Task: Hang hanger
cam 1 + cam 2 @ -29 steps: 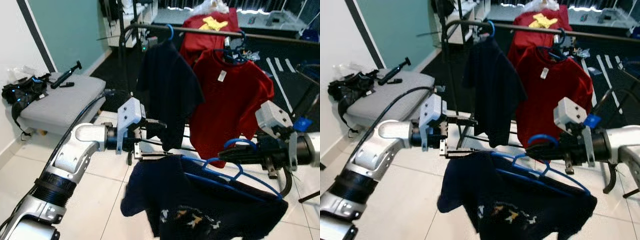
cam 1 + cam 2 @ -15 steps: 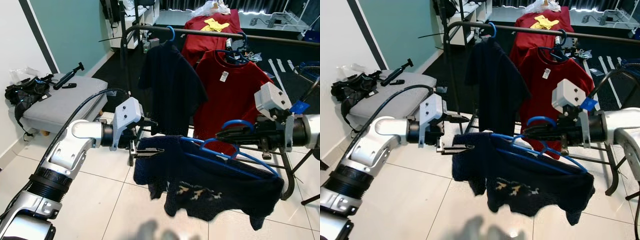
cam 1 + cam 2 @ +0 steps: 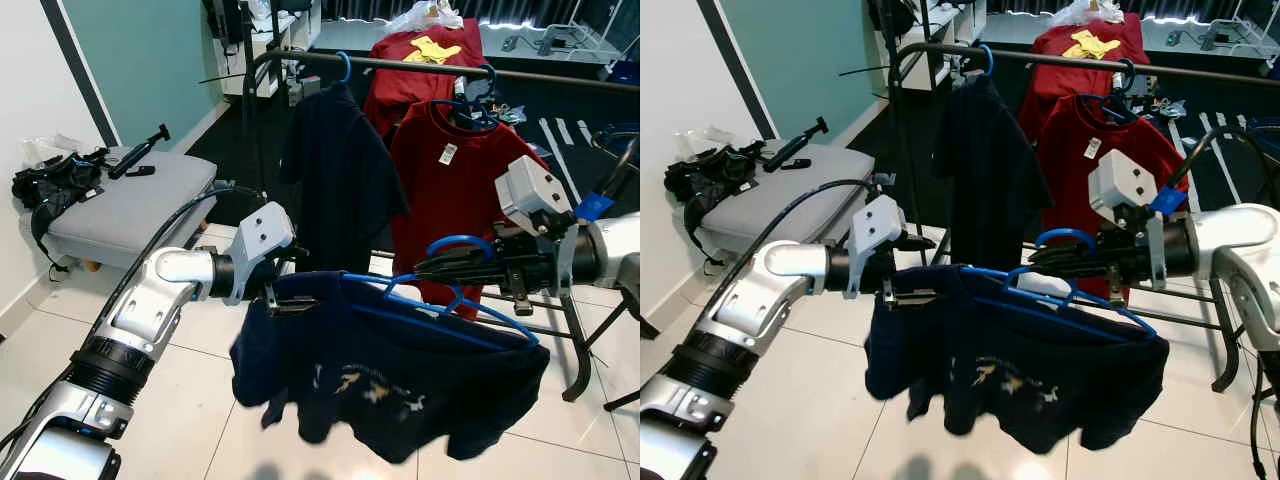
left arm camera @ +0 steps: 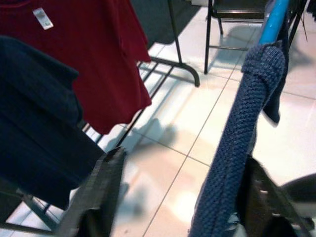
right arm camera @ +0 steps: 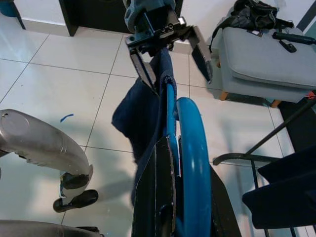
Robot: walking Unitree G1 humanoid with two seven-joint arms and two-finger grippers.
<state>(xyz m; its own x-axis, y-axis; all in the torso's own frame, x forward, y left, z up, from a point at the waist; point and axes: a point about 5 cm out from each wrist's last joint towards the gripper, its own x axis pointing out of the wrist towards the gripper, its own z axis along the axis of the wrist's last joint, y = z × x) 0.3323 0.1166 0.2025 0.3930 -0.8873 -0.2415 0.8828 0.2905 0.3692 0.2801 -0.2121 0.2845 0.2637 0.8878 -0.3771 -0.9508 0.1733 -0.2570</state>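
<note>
Left eye view: the right gripper (image 3: 440, 268) is clamped on the neck of a blue hanger (image 3: 450, 310) that carries a dark navy T-shirt (image 3: 385, 375), held out in front of the garment rack rail (image 3: 420, 66) and well below it. The left gripper (image 3: 283, 300) sits at the shirt's far shoulder, its jaws apart with the cloth edge between them. A dark shirt (image 3: 340, 175) and a red T-shirt (image 3: 455, 190) already hang on the rail.

Right eye view: the same scene. The hook (image 3: 1065, 240) rises above the right gripper and curls over. My worry is that the hook strikes the red T-shirt or meets the rail at a bad angle when raised. The loaded shirt may also slide off the hanger's shoulder if the left gripper tugs.

Left wrist view: the navy knit edge (image 4: 237, 148) runs between two spread fingers (image 4: 101, 192). Whether either pad presses the cloth is hard to tell.

Right wrist view: the fingers (image 5: 160, 197) close tightly beside the blue hook. The contact itself is hidden, and the rail is out of frame.
</note>
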